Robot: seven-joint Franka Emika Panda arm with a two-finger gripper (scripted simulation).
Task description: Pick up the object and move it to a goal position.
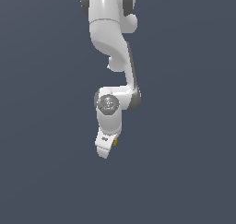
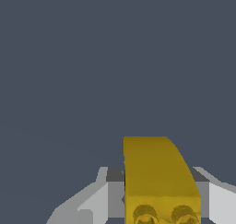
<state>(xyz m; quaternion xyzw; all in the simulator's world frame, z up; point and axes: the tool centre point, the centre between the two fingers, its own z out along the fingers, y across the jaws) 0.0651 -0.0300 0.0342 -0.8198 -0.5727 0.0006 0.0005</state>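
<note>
Backdrop: plain dark blue-grey fills both views; no table edge or floor line can be made out.
Arm (image 1: 112,48): white, with dark grey joint rings; it comes down from the top edge of the exterior view, bends at a round grey-capped joint near the picture's middle, then tilts down toward the exterior view's left.
Gripper (image 1: 106,150): white, at the arm's low end, angled, with a small dark mark on its body. In the wrist view it shows as light grey and white parts on both sides of the block (image 2: 159,204).
Fingers (image 2: 99,202): in the wrist view one grey finger sits on each side of the block, close against its flanks; they look closed on it. In the exterior view the fingers are too small to tell apart.
Block (image 2: 156,177): yellow-orange, with a flat side and a curved, sloping side; two dark round spots show on its near face at the picture's lower edge. It sits between the fingers and reaches out past them.
Block in exterior view (image 1: 115,142): only a tiny yellow speck at the gripper's edge, on the exterior view's right side of it, far smaller than the gripper.
</note>
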